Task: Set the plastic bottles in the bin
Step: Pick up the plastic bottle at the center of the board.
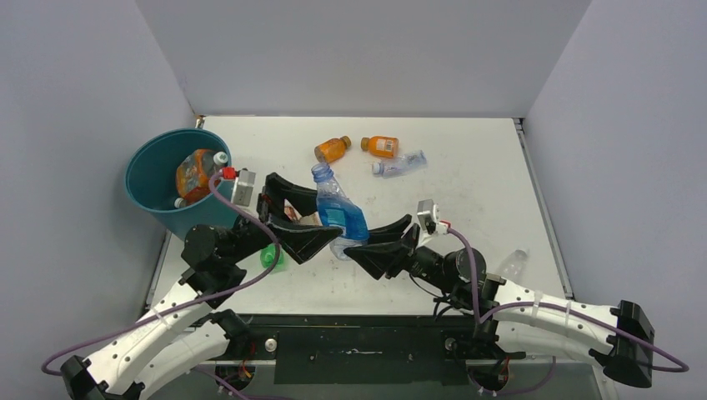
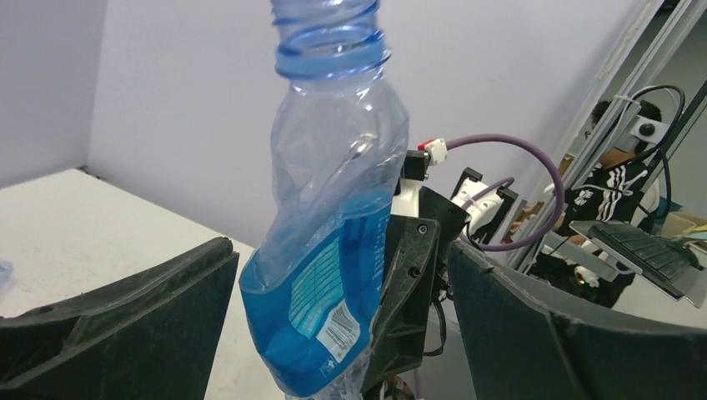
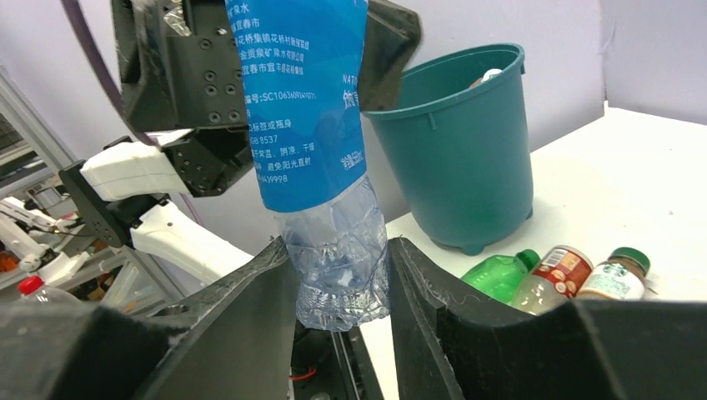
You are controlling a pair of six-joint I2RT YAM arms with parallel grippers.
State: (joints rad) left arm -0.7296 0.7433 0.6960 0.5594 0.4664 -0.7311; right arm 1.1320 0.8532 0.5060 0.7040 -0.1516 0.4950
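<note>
Top external view: blue-label bottle hangs between my two grippers, above the table.
Bottle axis: roughly upright, open neck up and leaning away from me, crumpled base down.
Left gripper: spread wide, one finger on each side of the label, gripping nothing.
Right gripper: clamped on the bottle's base; this hand carries it.
Bin: off to the left, nearer my left hand than my right.
Count: one bin; one bottle held; at least two inside the bin, one a binned orange bottle; two far orange bottles; one far clear bottle; one right-edge clear bottle; three near the bin's foot, including a green bottle.
</note>
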